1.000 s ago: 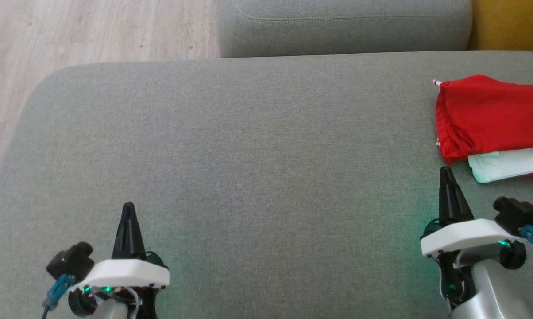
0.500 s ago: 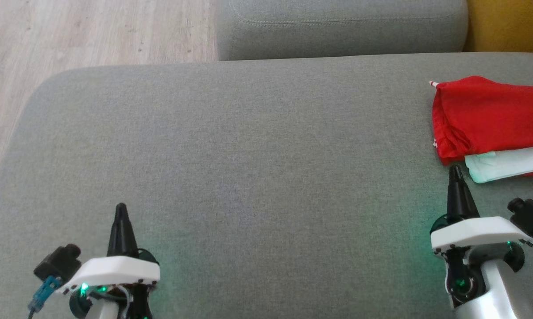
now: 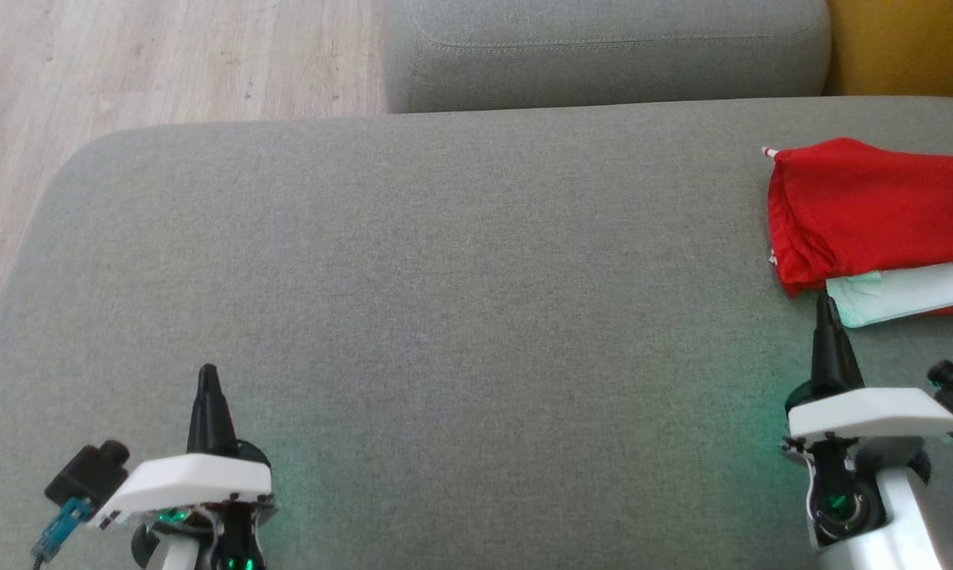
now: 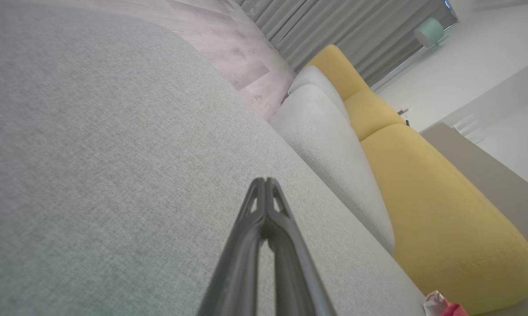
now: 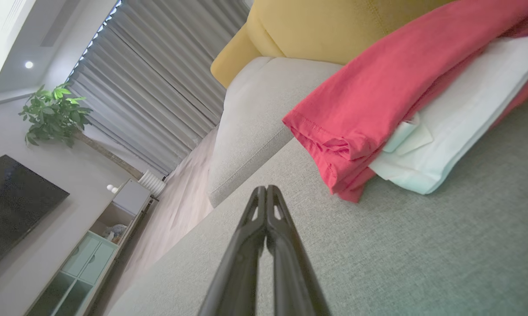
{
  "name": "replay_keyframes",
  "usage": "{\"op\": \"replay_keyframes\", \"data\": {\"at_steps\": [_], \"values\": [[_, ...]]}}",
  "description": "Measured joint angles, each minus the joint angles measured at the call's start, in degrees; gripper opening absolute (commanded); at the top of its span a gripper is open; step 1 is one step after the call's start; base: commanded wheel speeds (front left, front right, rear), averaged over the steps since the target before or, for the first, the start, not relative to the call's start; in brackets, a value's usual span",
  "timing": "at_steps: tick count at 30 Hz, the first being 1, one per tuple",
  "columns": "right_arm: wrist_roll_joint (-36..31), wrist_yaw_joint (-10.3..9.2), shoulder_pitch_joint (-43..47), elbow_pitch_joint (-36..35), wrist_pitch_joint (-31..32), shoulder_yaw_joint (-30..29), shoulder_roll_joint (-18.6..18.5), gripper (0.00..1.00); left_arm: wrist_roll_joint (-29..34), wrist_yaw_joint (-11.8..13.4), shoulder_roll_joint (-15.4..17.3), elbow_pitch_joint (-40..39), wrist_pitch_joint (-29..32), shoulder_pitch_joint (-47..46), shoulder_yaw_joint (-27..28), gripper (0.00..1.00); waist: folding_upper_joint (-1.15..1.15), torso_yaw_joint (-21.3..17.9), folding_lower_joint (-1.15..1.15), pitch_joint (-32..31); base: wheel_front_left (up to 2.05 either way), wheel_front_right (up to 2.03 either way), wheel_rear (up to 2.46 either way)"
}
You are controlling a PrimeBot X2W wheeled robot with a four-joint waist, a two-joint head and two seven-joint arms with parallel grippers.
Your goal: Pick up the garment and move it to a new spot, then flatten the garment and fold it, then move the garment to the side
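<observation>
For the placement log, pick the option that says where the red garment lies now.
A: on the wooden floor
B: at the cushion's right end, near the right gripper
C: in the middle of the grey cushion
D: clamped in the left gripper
B: the red garment lies folded at the right end of the grey cushion, just beyond the tip of the right gripper, which is shut and holds nothing.

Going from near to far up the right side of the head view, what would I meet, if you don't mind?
First the right gripper, shut → folded white cloth → folded red fabric garment → mustard-yellow upholstered cushion.
</observation>
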Motion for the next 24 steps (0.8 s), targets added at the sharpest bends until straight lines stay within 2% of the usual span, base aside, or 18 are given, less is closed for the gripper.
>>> {"op": "replay_keyframes", "data": {"at_steps": [24], "values": [[15.35,-0.01,1.86,-1.94,3.67,-1.53,0.0,0.0,-12.62,-0.69,0.0,-1.79,3.72,0.14,2.9,0.0,0.0,-0.53,0.0,-0.8,0.0,0.0,0.0]]}}
